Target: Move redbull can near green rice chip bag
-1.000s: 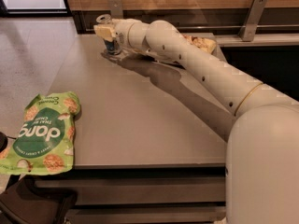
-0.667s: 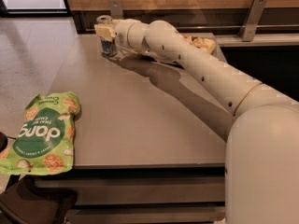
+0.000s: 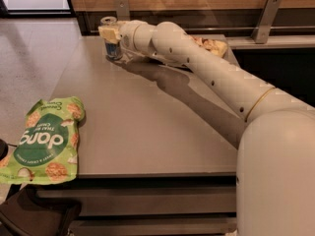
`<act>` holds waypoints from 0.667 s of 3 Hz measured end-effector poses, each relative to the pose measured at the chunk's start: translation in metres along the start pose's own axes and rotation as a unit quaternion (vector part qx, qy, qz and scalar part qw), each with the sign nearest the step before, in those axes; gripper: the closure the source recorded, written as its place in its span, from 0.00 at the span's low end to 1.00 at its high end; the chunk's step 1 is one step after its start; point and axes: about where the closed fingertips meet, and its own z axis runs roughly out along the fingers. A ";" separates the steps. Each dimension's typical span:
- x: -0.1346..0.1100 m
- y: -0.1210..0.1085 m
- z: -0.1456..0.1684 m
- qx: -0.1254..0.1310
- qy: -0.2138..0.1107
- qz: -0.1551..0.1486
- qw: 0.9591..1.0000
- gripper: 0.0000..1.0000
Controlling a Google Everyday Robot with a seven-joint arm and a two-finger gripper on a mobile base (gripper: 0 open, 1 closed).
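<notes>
The redbull can [image 3: 111, 47], silver and blue, stands at the far left corner of the grey table [image 3: 147, 127]. My gripper [image 3: 110, 34] is around its upper part, with the pale fingers [image 3: 109, 33] closed on it. My arm reaches in from the right across the back of the table. The green rice chip bag [image 3: 44, 141] lies flat at the table's near left edge, partly overhanging it, well away from the can.
A yellow and brown chip bag [image 3: 212, 45] lies at the back right, partly behind my arm. Metal brackets [image 3: 266, 14] and a wooden wall panel run along the back edge. A dark object [image 3: 29, 215] sits below the table's front left.
The gripper and the can have shifted slightly to the left near the back corner. The green bag has not moved.
</notes>
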 end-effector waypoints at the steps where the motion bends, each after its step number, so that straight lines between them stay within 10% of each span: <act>1: -0.034 0.000 -0.019 -0.021 -0.011 -0.005 1.000 1.00; 2: -0.070 0.003 -0.053 -0.037 -0.027 -0.011 0.999 1.00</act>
